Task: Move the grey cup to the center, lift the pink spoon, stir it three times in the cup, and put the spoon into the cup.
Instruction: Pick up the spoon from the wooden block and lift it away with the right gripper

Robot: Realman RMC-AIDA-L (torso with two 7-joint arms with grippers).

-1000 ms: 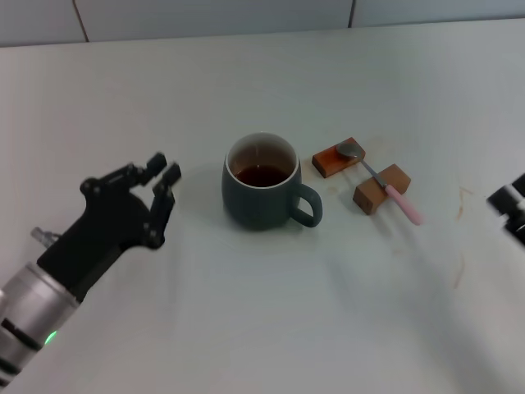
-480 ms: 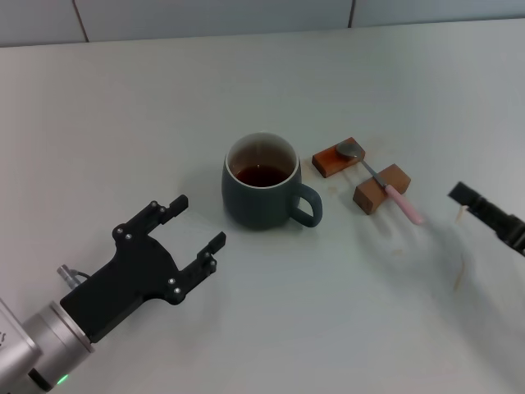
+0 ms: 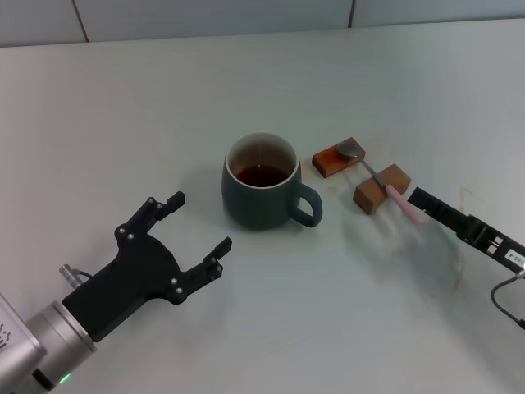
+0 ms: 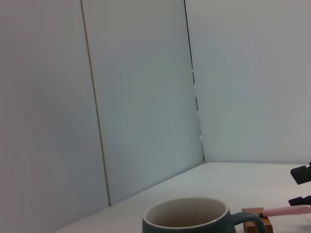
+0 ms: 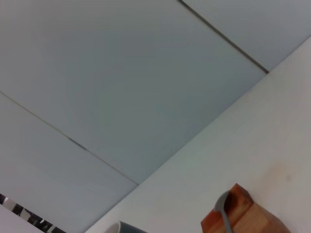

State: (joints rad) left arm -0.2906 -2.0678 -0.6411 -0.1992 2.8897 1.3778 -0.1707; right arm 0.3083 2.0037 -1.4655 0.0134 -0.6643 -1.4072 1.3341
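The grey cup point(image 3: 261, 197) with dark liquid stands at the table's middle, handle toward the right; it also shows in the left wrist view point(image 4: 187, 221). The pink spoon point(image 3: 402, 203) lies across two brown blocks point(image 3: 380, 189), bowl on the far block, pink handle sticking out toward the right. My right gripper point(image 3: 420, 199) is at the handle's tip; in the left wrist view its two fingertips point(image 4: 301, 174) stand apart by the pink handle point(image 4: 286, 210). My left gripper point(image 3: 198, 223) is open and empty, in front and to the left of the cup.
The far brown block point(image 3: 335, 158) lies right of the cup, close to its handle. The right wrist view shows two brown blocks point(image 5: 245, 216) with the spoon's grey stem point(image 5: 224, 213) on them. A tiled wall runs behind the table.
My right gripper has come in from the right edge up to the spoon's pink handle. My left gripper drew back from the cup toward the front and now barely moves.
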